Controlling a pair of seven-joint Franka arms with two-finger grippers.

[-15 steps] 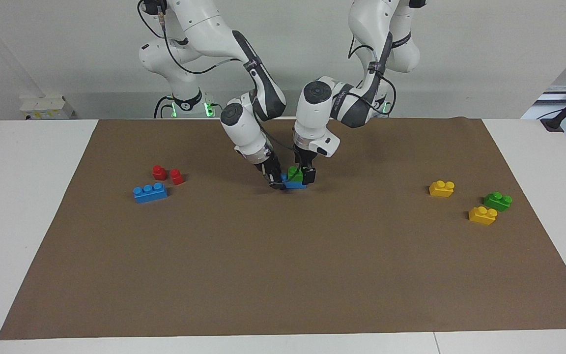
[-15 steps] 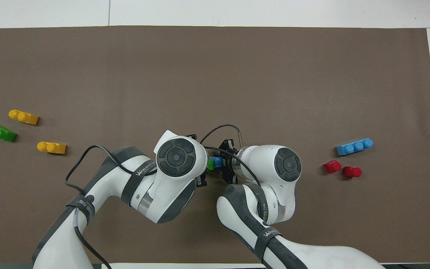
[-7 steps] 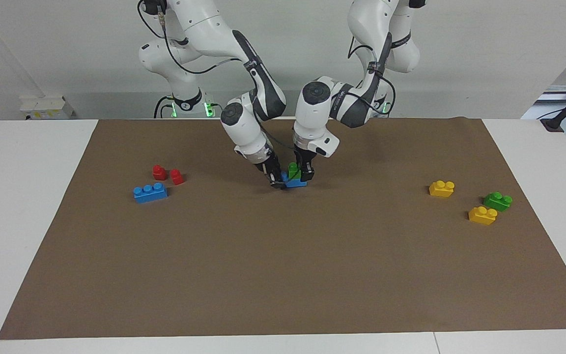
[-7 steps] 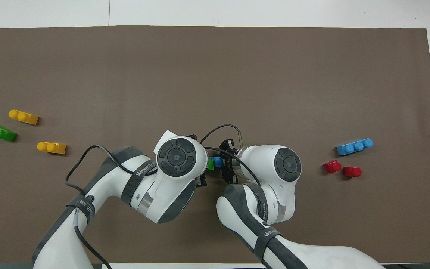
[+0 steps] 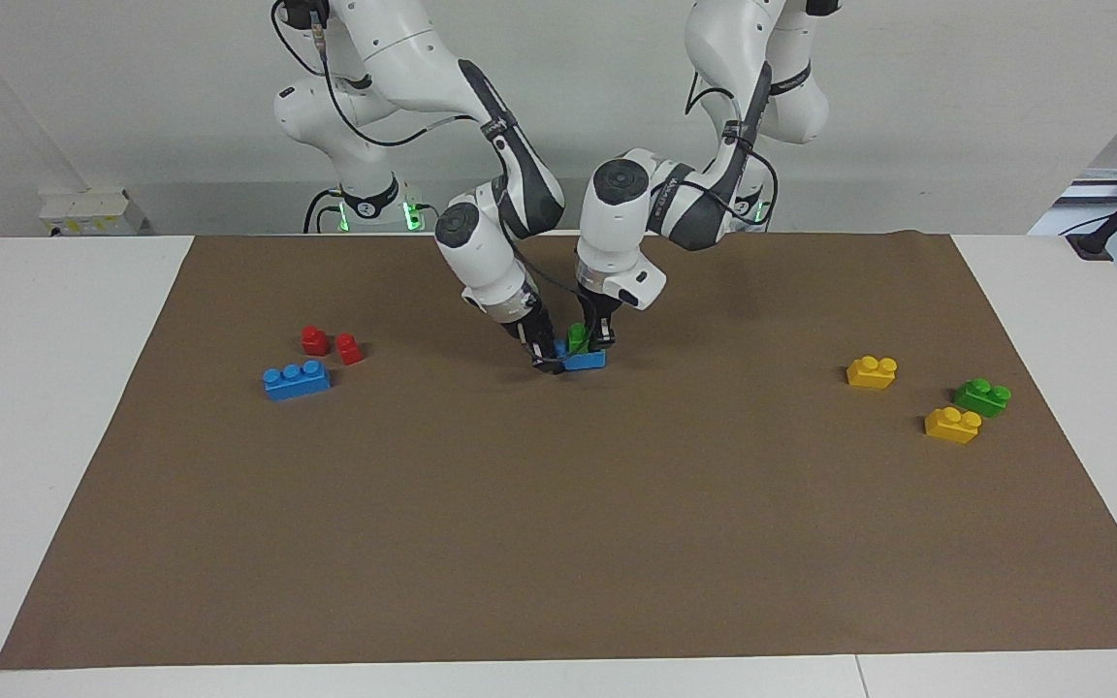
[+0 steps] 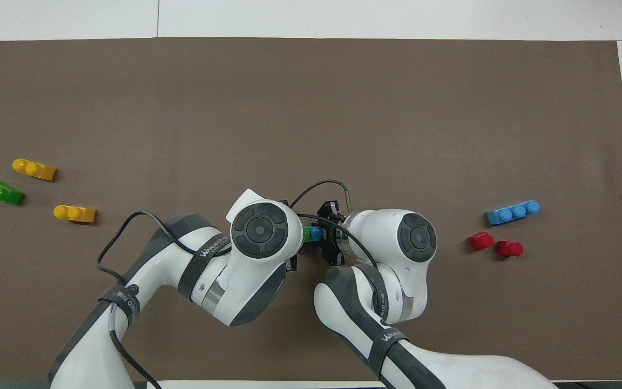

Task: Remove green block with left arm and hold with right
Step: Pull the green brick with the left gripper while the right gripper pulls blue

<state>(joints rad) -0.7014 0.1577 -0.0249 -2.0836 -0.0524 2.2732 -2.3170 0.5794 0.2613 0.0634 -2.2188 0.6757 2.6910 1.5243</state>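
Note:
The green block (image 5: 576,336) (image 6: 306,235) sits stacked on a blue brick (image 5: 586,362) (image 6: 316,234) in the middle of the brown mat. My left gripper (image 5: 593,339) comes down on the stack from the left arm's end and is shut on the green block. My right gripper (image 5: 549,361) (image 6: 328,237) is low at the brick's other end, shut on the blue brick. From overhead the left wrist (image 6: 259,229) hides its own fingers and most of the green block.
Two red blocks (image 5: 314,339) (image 5: 349,348) and a second blue brick (image 5: 297,379) lie toward the right arm's end. Two yellow bricks (image 5: 872,371) (image 5: 952,425) and another green one (image 5: 982,396) lie toward the left arm's end. The brown mat (image 5: 558,543) stretches away from the robots.
The left gripper's fingers have closed in on the green block, and its wrist has shifted slightly toward the stack. The right gripper and the blue brick have stayed put.

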